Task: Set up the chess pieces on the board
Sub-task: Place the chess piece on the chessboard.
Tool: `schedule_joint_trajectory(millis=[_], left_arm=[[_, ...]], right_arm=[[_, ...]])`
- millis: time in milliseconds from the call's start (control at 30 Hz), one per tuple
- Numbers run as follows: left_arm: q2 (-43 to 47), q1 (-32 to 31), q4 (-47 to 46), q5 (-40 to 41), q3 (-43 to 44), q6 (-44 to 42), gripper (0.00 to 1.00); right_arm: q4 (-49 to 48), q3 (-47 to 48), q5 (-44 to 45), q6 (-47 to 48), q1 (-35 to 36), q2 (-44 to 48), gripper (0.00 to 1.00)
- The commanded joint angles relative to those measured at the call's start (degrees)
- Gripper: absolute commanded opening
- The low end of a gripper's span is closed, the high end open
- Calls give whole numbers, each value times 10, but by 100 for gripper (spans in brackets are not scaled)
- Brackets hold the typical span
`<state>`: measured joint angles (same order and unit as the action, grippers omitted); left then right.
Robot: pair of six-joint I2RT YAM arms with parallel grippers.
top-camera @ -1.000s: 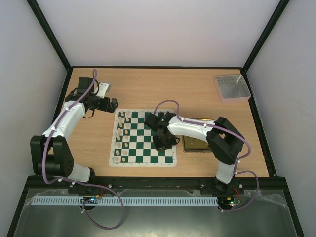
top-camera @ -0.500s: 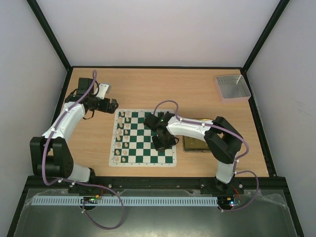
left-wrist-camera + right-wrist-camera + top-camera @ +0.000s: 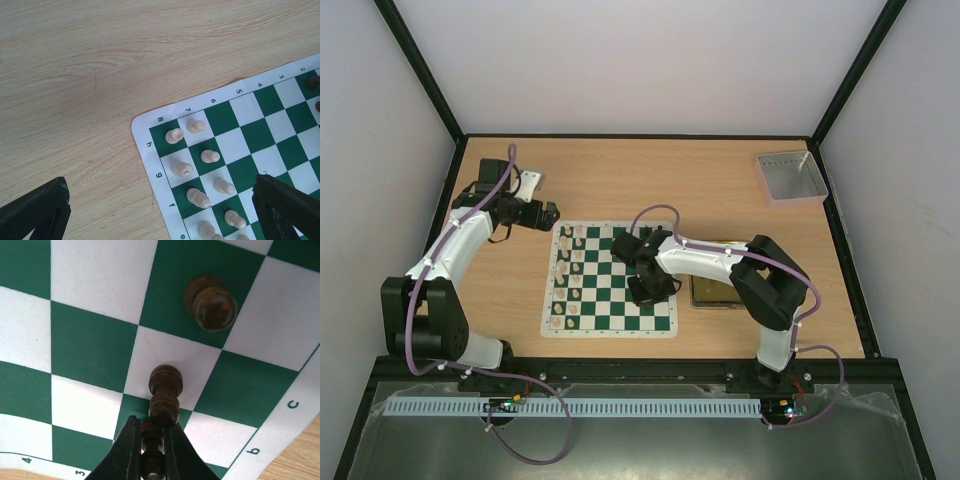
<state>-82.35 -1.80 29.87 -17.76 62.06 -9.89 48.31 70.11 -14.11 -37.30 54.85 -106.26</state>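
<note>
The green and white board (image 3: 607, 332) lies mid-table. Cream pieces (image 3: 570, 270) stand in its two left columns. My right gripper (image 3: 649, 284) hovers low over the board's right side. In the right wrist view it (image 3: 151, 442) is shut on a dark brown piece (image 3: 152, 452), just above the board (image 3: 90, 340). Right beside the held piece, another dark piece (image 3: 165, 395) stands on a white square, and a third (image 3: 210, 302) on a green one. My left gripper (image 3: 546, 212) is open and empty off the board's far left corner. In its wrist view (image 3: 160, 189) it looks down on cream pieces (image 3: 181, 168).
A gold tin (image 3: 718, 293) lies just right of the board, partly under my right arm. A grey tray (image 3: 790, 177) sits at the far right corner. Two dark pieces (image 3: 313, 82) show at the right edge of the left wrist view.
My right gripper has stayed in place over the board with the dark piece in it. The left arm has not moved.
</note>
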Motion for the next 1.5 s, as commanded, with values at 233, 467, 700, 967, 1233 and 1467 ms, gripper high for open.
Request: schedule_joint_trajectory(millis=[233,467,700,967,1233,1467], left_arm=[[16,3,1,-12,-7,-8,99],[12,3,1,-13,-5,-9,99],[10,3,1,-13,-5,-10,99],[7,3,6,-19,-1,-10,99],[-2,3,25,-42,19,-16,99],[0,3,66,-17,48,-37,99]], right_arm=[[0,-2,0,5,4,-8,14],[1,-1,1,4,4,-9,19],[0,0,-4,6,4,-9,24],[7,1,-10,13,4,7,36],[22,1,-4,33,4,42,42],[60,-22,49,24,-6,123,41]])
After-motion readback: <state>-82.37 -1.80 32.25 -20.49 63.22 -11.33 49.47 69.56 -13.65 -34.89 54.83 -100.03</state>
